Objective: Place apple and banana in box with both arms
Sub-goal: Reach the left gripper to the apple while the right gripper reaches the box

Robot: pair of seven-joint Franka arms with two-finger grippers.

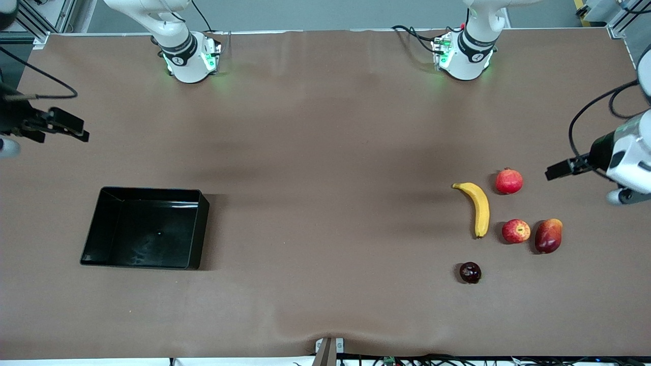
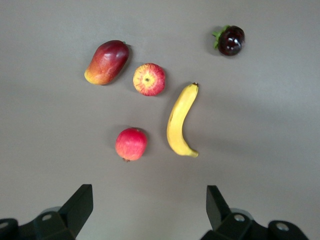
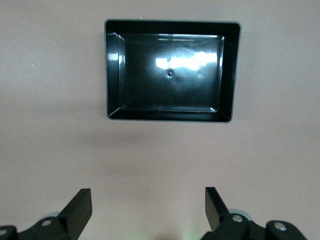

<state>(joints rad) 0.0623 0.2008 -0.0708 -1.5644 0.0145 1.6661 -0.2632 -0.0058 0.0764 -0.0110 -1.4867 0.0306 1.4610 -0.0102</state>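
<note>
Apple (image 1: 515, 231) and banana (image 1: 478, 208) lie side by side on the tabletop (image 1: 325, 152) at the left arm's end, box (image 1: 146, 227) well apart at the right arm's end; left gripper (image 2: 149, 205) and right gripper (image 3: 148, 207) hover, fingers released, holding nothing

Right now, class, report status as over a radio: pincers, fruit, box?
Left pincer open, over bare table beside the fruit; right pincer open. Streaked red apple and curved yellow banana on table, untouched. Glossy black box empty. Nothing in the way.
</note>
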